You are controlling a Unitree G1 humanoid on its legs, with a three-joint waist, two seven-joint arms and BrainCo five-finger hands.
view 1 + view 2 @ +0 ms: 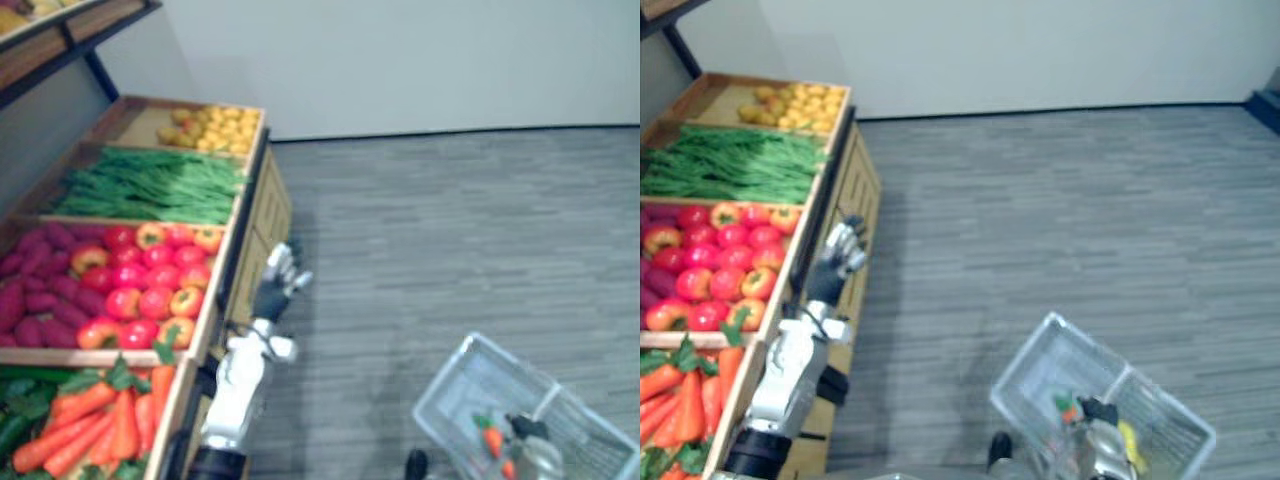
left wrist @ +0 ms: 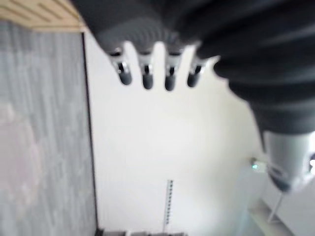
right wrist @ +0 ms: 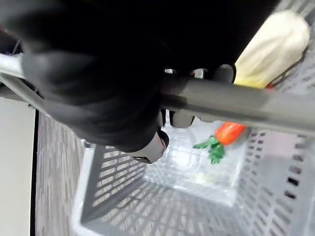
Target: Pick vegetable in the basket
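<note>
Left hand (image 1: 276, 288) raised, fingers loosely straight, empty; right hand (image 3: 98, 78), fingers curled round basket handle (image 3: 246, 108).

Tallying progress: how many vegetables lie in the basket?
2: a carrot and a pale yellow vegetable near it in the basket. The right robot hand on the handle may hide others.

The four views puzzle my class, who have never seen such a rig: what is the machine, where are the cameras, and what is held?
It is a humanoid robot on two legs. Two pictures come from its head, looking down, and two from cameras on its wrists. A wooden stand holds carrots, green beans and red and orange produce. The left hand hangs open and empty beside it. The right hand is curled round the handle of a clear basket, which holds a small carrot and a pale vegetable.
</note>
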